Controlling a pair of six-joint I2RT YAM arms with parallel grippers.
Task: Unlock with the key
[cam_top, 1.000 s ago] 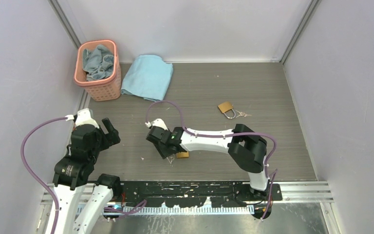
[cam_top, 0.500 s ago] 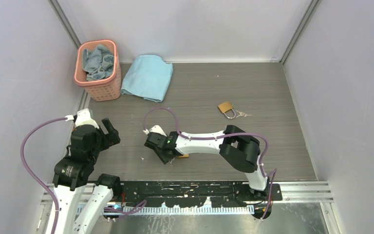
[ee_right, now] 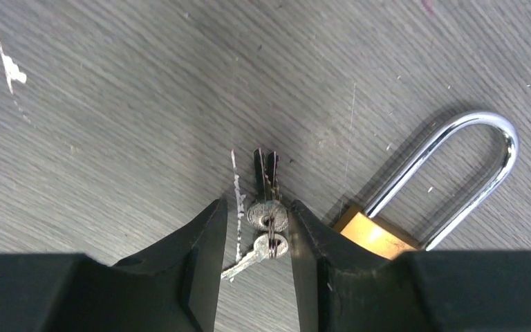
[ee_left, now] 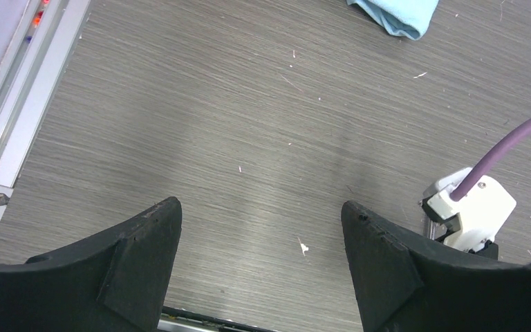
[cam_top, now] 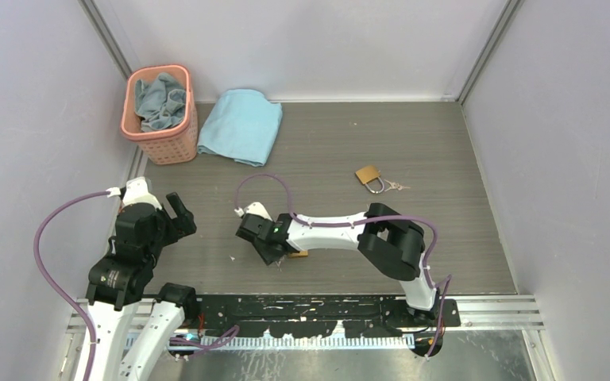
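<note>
The right gripper is closing: right fingers (ee_right: 193,277) sit low over the surface (ee_right: 110,104), narrowly apart, straddling the keys (ee_right: 267,216), with the padlock (ee_right: 380,238) just beside at 3 o'clock. Pinching likely follows. Left fingers (ee_left: 138,242) hang wide apart, empty.

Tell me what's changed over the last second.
The right gripper lowered slightly, its elbow following, and closed a little, fingers straddling the keys beside the brass padlock. Nothing visibly gripped or released. The left gripper, far padlock, basket and cloth stayed put.
</note>
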